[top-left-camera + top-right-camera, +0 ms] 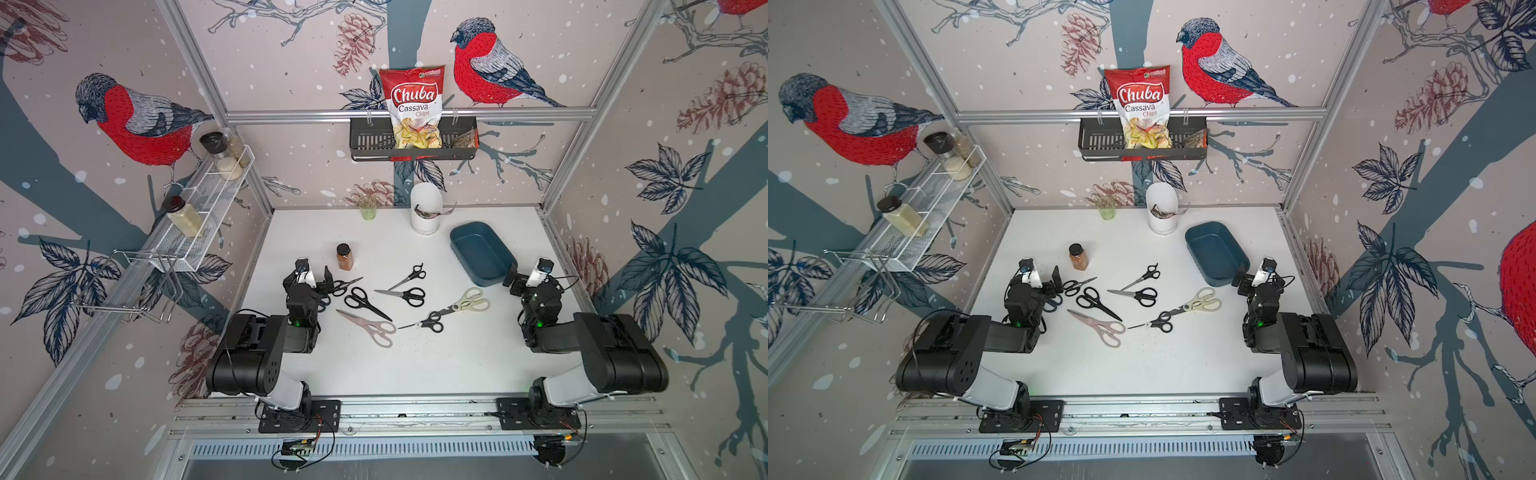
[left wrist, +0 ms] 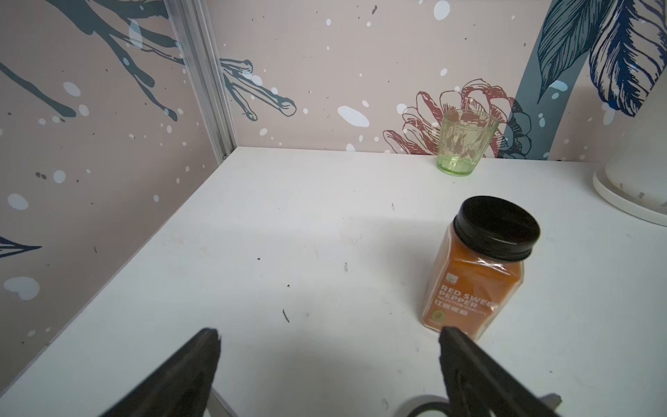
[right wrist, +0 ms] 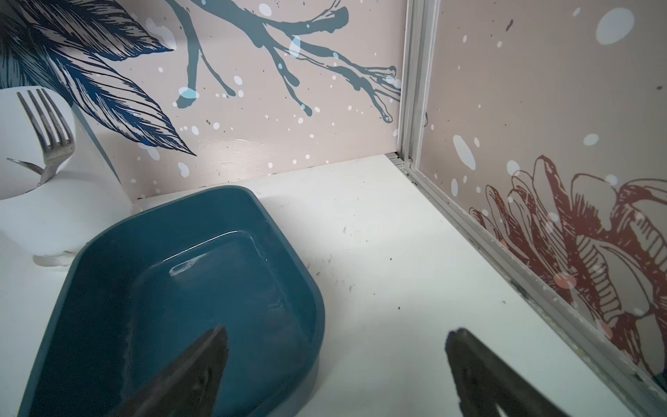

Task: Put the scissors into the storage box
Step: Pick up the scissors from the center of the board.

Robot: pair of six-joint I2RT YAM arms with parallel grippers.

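**Box empty, both hands free**

All scissors (image 1: pixel 365 301) lie flat on the table (image 1: pixel 415 365), mostly spread apart, prob. so each can be picked singly. The cream shears (image 1: pixel 469 300) touch a black pair. The teal storage box (image 3: pixel 202 281) sits open-topped and empty, w/ the right hand (image 3: pixel 337 334) at its near corner. The left hand (image 2: pixel 330 335) is by the red sweet pepper jar (image 2: pixel 476 274). Both hands' jaws are wide apart, holding nothing.
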